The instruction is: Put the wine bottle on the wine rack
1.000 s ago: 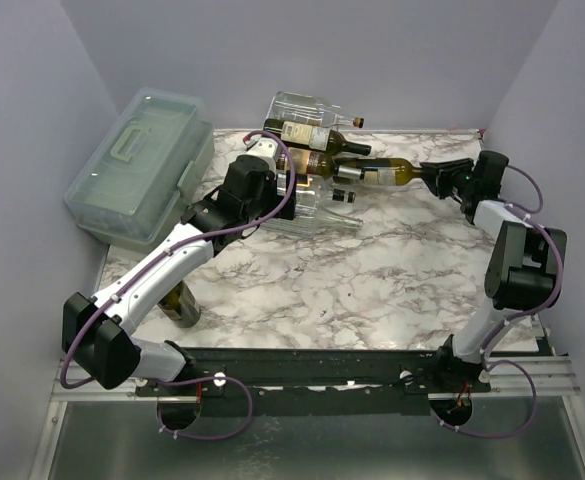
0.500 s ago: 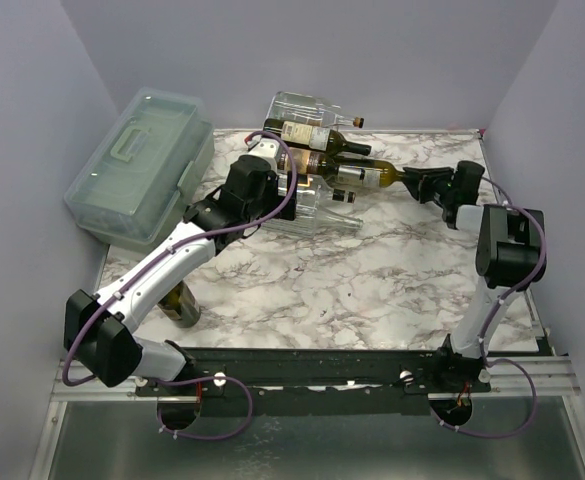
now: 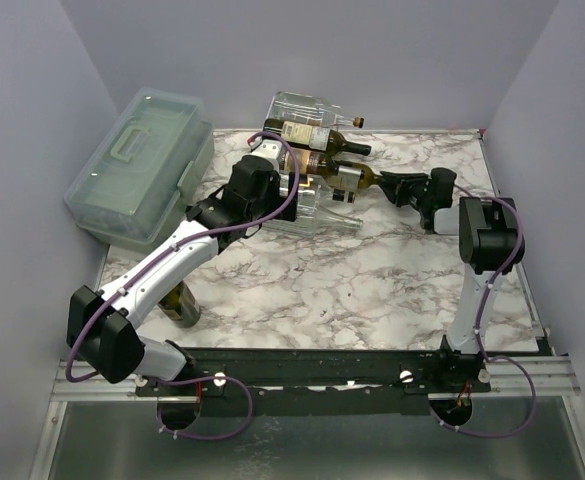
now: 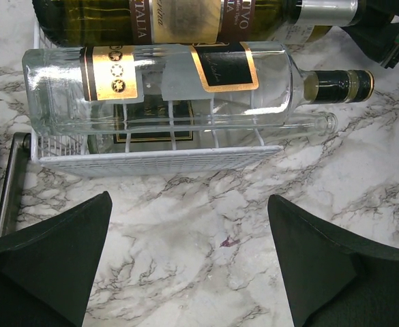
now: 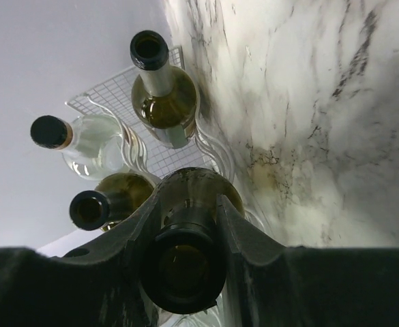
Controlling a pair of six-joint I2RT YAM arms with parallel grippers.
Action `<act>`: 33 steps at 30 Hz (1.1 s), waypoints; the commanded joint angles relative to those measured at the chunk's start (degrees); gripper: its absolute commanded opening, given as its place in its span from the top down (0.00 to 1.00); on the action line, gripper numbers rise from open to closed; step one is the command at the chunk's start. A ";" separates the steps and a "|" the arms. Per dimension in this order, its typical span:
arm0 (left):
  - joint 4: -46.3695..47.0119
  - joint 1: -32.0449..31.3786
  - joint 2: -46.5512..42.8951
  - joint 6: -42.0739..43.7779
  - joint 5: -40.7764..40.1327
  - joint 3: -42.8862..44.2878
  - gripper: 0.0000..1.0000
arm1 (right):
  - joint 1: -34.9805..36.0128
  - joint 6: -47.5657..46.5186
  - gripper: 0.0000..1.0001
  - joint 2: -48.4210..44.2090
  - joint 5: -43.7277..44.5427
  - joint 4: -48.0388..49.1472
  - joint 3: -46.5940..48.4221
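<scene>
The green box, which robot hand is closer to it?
Left. The left gripper hangs right of the box, in front of the rack; the right gripper grips a bottle at the rack's other end.

walls [image 3: 312,50]: plain pale lavender, three sides
table [image 3: 372,270]: white-grey marble top
rail [image 3: 562,372]: aluminium, near edge
light: soft, even

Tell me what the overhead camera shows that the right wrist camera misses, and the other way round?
Only overhead: the pale-green storage box and the left arm. Only the right wrist: the tops of three other bottles, seen end-on. Both: the wine rack and the right hand shut on the wine bottle by its neck.
</scene>
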 commanded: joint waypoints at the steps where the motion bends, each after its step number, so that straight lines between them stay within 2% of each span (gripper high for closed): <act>1: -0.22 -0.33 0.12 0.90 -1.52 1.69 0.01 | 2.06 7.69 0.99 2.35 -2.83 11.55 3.46; 13: -0.31 -0.35 0.22 0.87 -1.39 1.70 0.01 | 6.36 12.88 1.00 9.33 -0.41 17.20 8.41; 33: -0.28 -0.37 0.14 0.78 -1.13 1.77 0.01 | 10.80 14.22 0.99 13.81 6.45 15.22 14.63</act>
